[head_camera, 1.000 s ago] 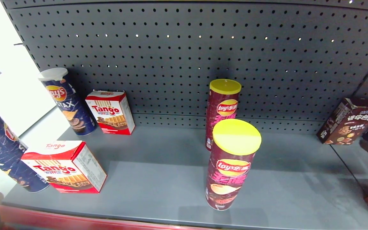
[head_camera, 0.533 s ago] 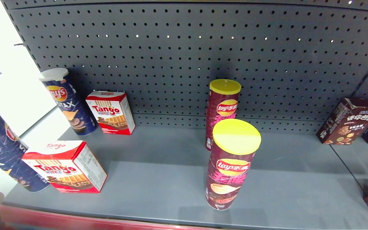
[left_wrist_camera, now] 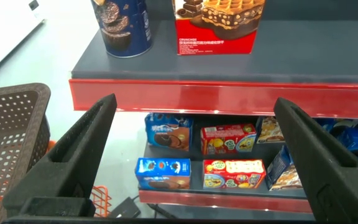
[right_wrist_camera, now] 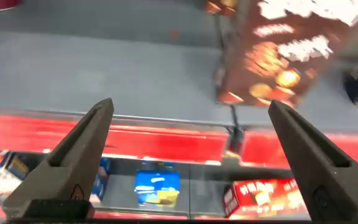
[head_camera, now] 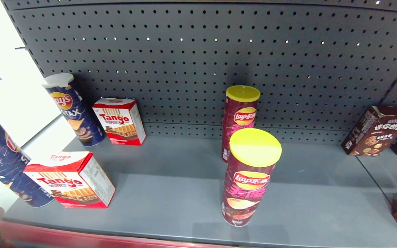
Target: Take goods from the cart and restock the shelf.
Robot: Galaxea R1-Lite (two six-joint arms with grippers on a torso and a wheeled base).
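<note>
shelf (head_camera: 171, 196) holds upright chip cans (head_camera: 250, 179), red wafer boxes (head_camera: 69, 181) and brown cartons (head_camera: 376, 131).

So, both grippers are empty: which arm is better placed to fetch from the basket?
Left, likely. The left gripper is open with the basket close beside it, at the left end of the shelf. The right gripper, also open, faces the brown box at the right end.

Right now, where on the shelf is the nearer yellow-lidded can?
In the head view, the nearer yellow-lidded can stands upright at the middle of the shelf, just in front of its twin can.
</note>
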